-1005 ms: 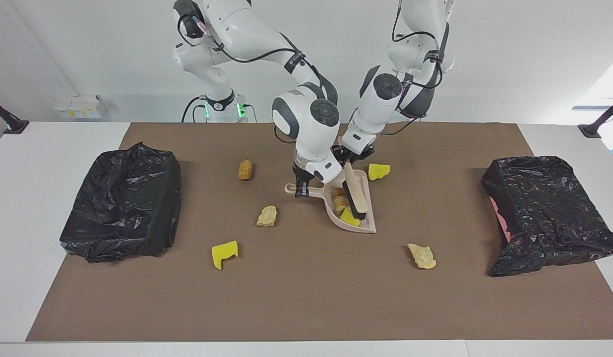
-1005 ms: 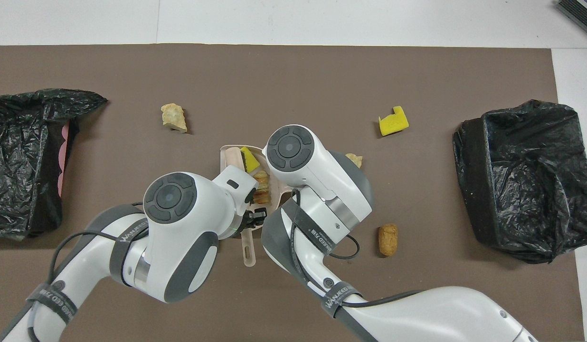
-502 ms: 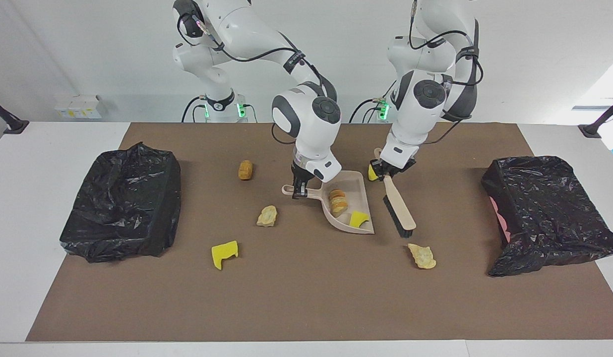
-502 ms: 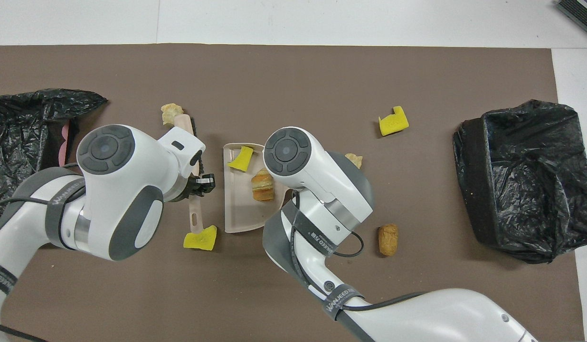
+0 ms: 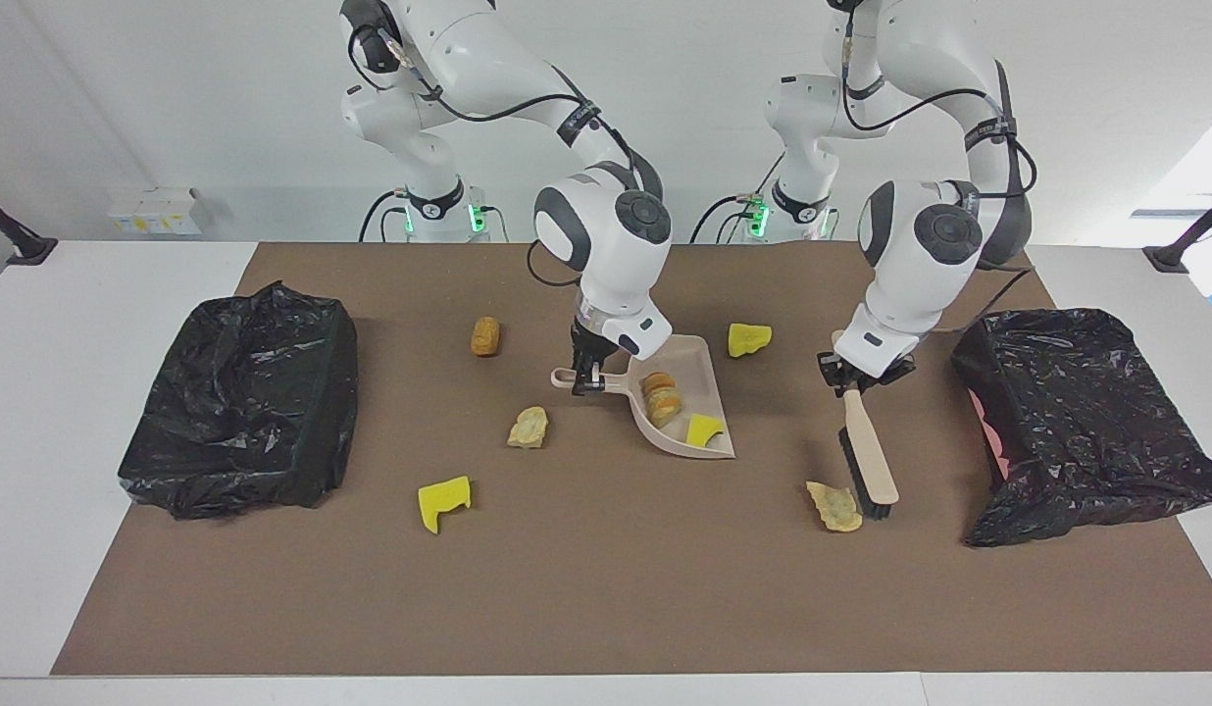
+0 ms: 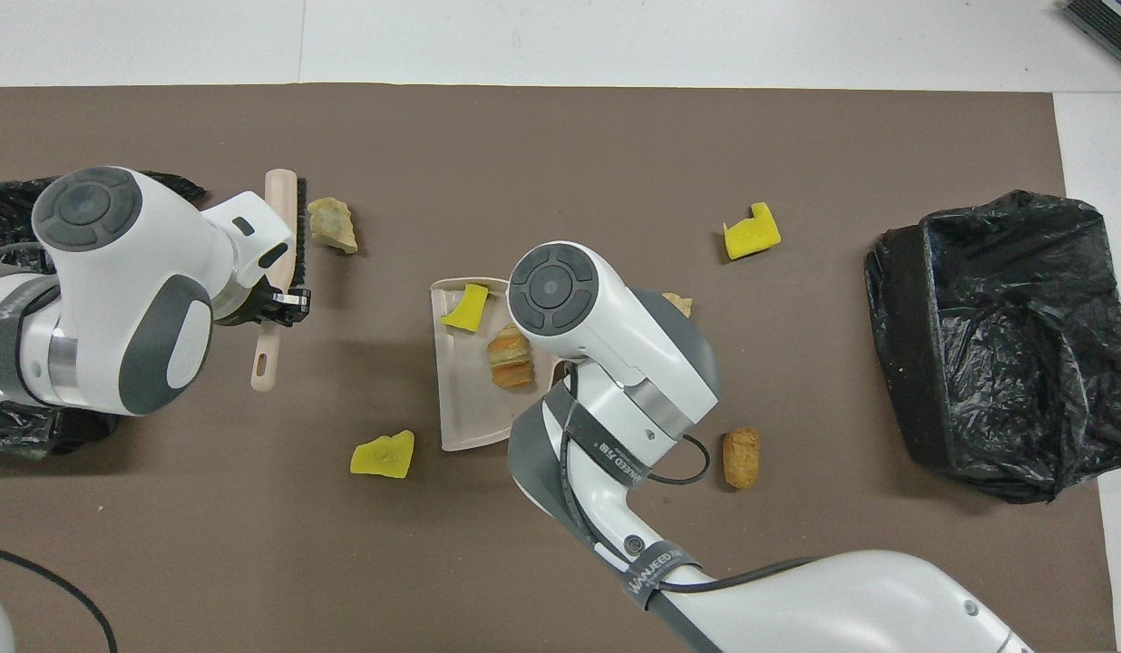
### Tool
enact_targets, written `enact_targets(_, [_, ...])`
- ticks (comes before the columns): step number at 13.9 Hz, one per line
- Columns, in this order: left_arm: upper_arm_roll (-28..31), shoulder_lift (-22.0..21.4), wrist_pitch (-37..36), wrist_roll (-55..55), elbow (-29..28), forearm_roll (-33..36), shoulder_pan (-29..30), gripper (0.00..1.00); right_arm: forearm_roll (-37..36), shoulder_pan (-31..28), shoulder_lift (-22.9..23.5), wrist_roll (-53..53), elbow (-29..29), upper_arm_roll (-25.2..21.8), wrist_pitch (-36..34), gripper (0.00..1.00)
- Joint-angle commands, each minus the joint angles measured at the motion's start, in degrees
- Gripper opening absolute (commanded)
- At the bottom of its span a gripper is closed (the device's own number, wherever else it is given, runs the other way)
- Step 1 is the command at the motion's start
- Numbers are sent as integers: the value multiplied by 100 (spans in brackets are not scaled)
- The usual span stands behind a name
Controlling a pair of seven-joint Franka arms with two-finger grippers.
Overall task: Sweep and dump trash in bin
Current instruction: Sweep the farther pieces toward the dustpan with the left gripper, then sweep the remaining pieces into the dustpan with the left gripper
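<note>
while the right gripper [image 5: 588, 380] squeezes the handle of the beige dustpan [image 5: 709, 365] in the middle of the brown mat [image 5: 606, 608], two bits of trash [image 5: 662, 396] sit in the pan. the left gripper [image 5: 854, 380] grips the brush [image 5: 869, 453], its bristles close to a tan scrap [image 5: 834, 506] beside the black bin [image 5: 1086, 422] at the left arm's end. four other scraps lie loose on the mat.
</note>
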Motion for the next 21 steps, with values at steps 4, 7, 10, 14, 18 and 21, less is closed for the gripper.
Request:
enact_targets(4, [-65,534,-116,1582,348,199,199,0,-12,-221,-139,960,-157,76,-293,0])
enact_targets(7, [-73,183,-151,2531,-240,207,24,0,50,-310,-87,1427,-44,67,-451,0])
enact_targets(10, [-82,-46,-510,2710,-515,199,-388,0,50,-467,-52,1489,1,67,-417,0])
enact_targets(14, [-118,-432,-513,1176,-1128,-90,-1108,0,15,-494,-43,1454,-8,67,-486,0])
enact_targets(18, [-118,-644,-485,59,-1341,-776,-2048,0,-56,-486,-69,1410,-25,67,-750,0])
enact_targets(21, [-126,-776,-748,-1687,-1219,-1021,-2314,0,-73,-459,-69,1402,1,67,-759,0])
